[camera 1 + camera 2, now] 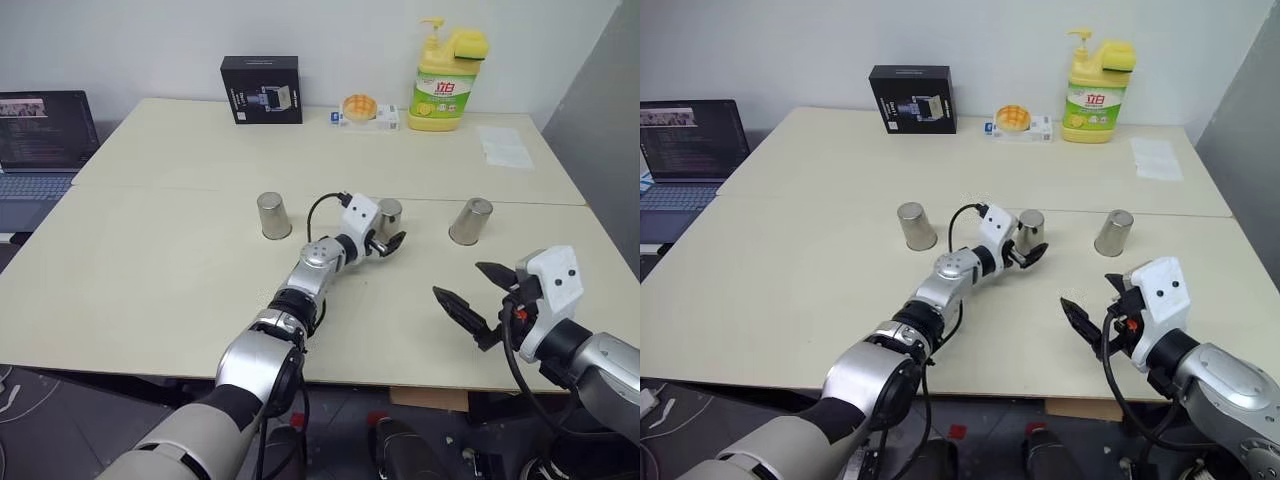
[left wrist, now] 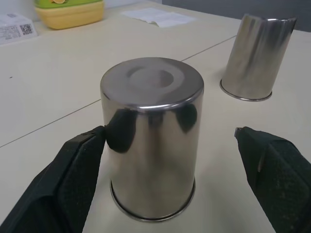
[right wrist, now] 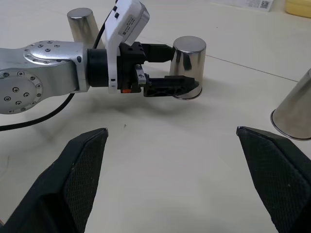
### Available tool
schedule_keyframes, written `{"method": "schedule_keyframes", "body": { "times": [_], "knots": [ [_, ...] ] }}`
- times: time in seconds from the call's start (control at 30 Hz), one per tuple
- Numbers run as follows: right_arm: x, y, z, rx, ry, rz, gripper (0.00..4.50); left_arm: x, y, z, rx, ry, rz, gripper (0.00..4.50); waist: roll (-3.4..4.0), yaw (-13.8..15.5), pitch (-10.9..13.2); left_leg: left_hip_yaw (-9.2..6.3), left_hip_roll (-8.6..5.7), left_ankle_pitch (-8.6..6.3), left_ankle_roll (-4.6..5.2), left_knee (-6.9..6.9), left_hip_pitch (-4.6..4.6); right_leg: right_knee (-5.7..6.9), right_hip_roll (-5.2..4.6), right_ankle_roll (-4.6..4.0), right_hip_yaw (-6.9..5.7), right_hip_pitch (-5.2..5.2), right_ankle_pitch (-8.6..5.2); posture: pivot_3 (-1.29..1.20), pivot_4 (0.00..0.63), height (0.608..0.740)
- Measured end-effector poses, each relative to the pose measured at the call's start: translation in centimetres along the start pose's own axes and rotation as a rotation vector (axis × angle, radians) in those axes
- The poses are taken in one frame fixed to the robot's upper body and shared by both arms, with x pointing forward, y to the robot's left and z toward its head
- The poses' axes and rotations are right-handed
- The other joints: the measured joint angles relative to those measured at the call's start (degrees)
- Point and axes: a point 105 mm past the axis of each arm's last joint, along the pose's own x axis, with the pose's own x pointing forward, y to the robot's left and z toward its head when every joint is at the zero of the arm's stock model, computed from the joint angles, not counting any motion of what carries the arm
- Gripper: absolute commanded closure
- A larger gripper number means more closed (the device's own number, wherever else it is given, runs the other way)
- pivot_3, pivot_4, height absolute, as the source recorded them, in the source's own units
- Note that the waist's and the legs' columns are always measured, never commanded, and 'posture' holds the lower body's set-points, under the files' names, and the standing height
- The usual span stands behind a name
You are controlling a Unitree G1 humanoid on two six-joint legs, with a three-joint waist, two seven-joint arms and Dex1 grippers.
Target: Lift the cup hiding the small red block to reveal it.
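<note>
The left hand [image 1: 388, 243] straddles the middle upside-down shiny silver metal cup [image 2: 151, 141], fingers apart (one touching); close squarely, then lift straight up.

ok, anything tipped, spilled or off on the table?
No: the right-hand cup, middle cup and left cup stand straight, mouths down. No spill or damage visible.
</note>
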Motion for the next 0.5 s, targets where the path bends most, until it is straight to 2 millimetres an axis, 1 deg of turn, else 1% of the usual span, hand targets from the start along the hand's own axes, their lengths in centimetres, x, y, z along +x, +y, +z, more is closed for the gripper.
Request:
{"method": "schedule_keyframes", "body": {
  "times": [0.13, 0.2, 0.23, 0.4, 0.47, 0.5],
  "knots": [
    [-0.1, 0.0, -0.3, 0.018, 0.009, -0.010, 0.00, 0.5, 0.0, 0.7, -0.004, -0.001, 0.022, 0.02, 0.00, 0.00, 0.00, 0.01, 0.00, 0.00, 0.00, -0.01, 0.00, -0.01, 0.00, 0.00, 0.01, 0.00, 0.00, 0.00, 0.150, 0.740],
    [-0.2, 0.0, -0.5, 0.024, 0.017, -0.021, 0.00, 0.8, 0.0, 0.9, -0.012, 0.001, 0.034, 0.37, 0.00, -0.01, 0.00, 0.00, 0.00, 0.00, 0.00, -0.01, 0.00, -0.01, 0.00, 0.00, 0.01, 0.00, 0.00, 0.00, 0.150, 0.740],
    [-0.2, 0.0, -0.5, 0.026, 0.018, -0.022, 0.00, 0.9, -0.1, 1.0, -0.014, 0.004, 0.032, 0.46, 0.00, -0.04, 0.00, 0.01, 0.00, 0.00, 0.00, -0.01, 0.00, -0.01, 0.00, 0.00, 0.01, 0.00, 0.00, 0.00, 0.150, 0.740],
    [-0.3, -0.2, -0.1, 0.023, 0.003, -0.042, 0.00, 1.0, 0.1, 1.2, -0.039, -0.001, 0.043, 1.46, 0.00, -0.12, 0.00, 0.01, 0.00, 0.00, 0.00, -0.01, 0.01, 0.00, 0.00, 0.00, 0.01, 0.00, 0.00, 0.00, 0.150, 0.740],
    [-0.3, -0.2, -0.1, 0.028, 0.003, -0.045, 0.00, 0.9, 0.3, 1.2, -0.046, 0.002, 0.055, 1.77, 0.00, -0.09, 0.00, 0.01, 0.00, 0.00, 0.00, -0.01, 0.00, -0.01, 0.00, 0.00, 0.01, 0.00, 0.00, 0.00, 0.150, 0.740],
    [-0.3, -0.2, 0.0, 0.029, 0.001, -0.047, 0.00, 0.9, 0.3, 1.1, -0.047, 0.004, 0.060, 1.79, 0.00, -0.08, 0.00, 0.01, 0.00, 0.00, 0.00, -0.01, 0.00, -0.01, 0.00, 0.00, 0.01, 0.00, 0.00, 0.00, 0.150, 0.740]
  ]
}}
